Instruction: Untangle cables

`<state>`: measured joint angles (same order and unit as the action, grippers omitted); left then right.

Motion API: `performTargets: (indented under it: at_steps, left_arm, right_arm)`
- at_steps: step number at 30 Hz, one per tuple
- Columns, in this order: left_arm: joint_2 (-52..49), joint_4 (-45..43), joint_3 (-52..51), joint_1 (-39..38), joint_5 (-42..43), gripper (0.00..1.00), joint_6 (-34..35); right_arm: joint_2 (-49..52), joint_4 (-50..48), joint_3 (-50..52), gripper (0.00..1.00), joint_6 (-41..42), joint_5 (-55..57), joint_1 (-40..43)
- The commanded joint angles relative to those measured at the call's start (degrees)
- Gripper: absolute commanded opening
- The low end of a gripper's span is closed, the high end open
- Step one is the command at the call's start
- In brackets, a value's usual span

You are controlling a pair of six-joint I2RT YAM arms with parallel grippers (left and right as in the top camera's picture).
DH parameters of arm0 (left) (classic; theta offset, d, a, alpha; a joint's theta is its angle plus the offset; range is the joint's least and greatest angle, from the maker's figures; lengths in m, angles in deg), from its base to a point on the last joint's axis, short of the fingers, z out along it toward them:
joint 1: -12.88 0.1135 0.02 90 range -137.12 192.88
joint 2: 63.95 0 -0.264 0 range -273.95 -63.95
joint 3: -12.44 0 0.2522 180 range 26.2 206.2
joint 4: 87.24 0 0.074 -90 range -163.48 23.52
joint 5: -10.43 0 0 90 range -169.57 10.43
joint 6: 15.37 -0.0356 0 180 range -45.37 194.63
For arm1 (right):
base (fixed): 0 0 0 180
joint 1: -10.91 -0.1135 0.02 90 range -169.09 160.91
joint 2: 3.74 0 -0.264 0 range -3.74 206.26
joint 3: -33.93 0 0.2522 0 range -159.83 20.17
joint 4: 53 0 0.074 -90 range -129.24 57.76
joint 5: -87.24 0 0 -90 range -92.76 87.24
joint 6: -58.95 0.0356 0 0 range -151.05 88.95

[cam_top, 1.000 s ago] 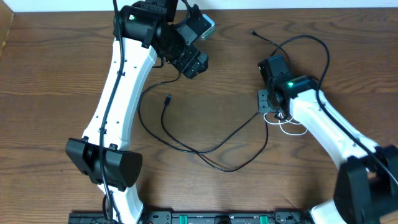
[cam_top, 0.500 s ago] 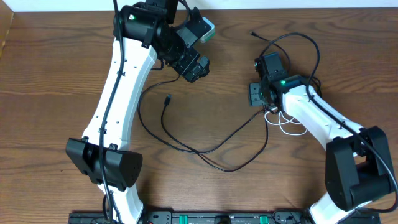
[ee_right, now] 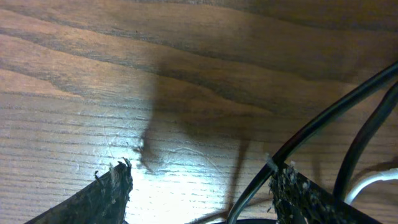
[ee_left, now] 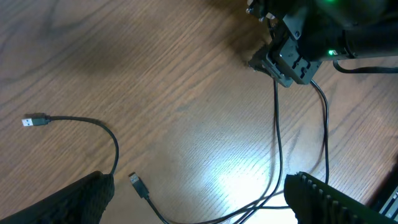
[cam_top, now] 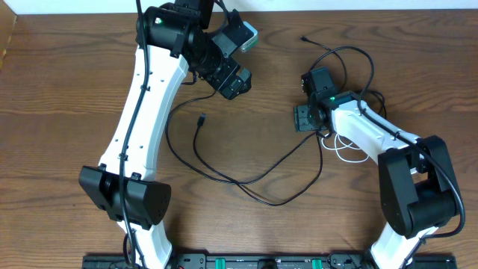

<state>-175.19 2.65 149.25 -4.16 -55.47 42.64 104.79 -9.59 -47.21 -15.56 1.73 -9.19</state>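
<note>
Judged barely begun, with black cable (cam_top: 240, 182) sprawled in loops across mid-frame bench (cam_top: 60, 90) and overlapping white cable (cam_top: 349, 158) at centre right, just beside low, spread-open, empty right claw (cam_top: 305, 118); found left claw (cam_top: 234, 81) gaping empty at upper centre.

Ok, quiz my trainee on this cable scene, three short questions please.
1. True or false: the left end effector grips the black cable.
2. How many plugs lie in the left half of the left wrist view? A one, B two, C four.
3. Which end effector sits low beside the white cable?
Key: 1 false, its fingers are apart and empty; 2 B; 3 the right end effector.
</note>
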Motion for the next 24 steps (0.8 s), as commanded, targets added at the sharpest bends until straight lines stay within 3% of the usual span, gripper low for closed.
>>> performTargets:
  at_steps: [1,6,7,10,13,24]
  left_arm:
    - [-0.1,0.3,-0.4,0.2,1.0,0.92,-0.5]
    - [-0.1,0.3,-0.4,0.2,1.0,0.92,-0.5]
    - [-0.1,0.3,-0.4,0.2,1.0,0.92,-0.5]
    - [-0.1,0.3,-0.4,0.2,1.0,0.92,-0.5]
    - [-0.1,0.3,-0.4,0.2,1.0,0.92,-0.5]
    - [-0.1,0.6,-0.4,0.2,1.0,0.93,-0.5]
  right_arm:
    - [0.1,0.5,0.0,0.69,1.2,0.0,0.2]
    - [0.1,-0.3,0.0,0.50,3.0,0.0,0.2]
    - [0.1,-0.5,0.0,0.41,3.3,-0.2,0.2]
    - [0.1,-0.5,0.0,0.28,3.4,-0.2,0.2]
    - [0.1,-0.6,0.0,0.04,4.7,-0.2,0.2]
    - [0.1,-1.4,0.0,0.01,5.7,-0.2,0.2]
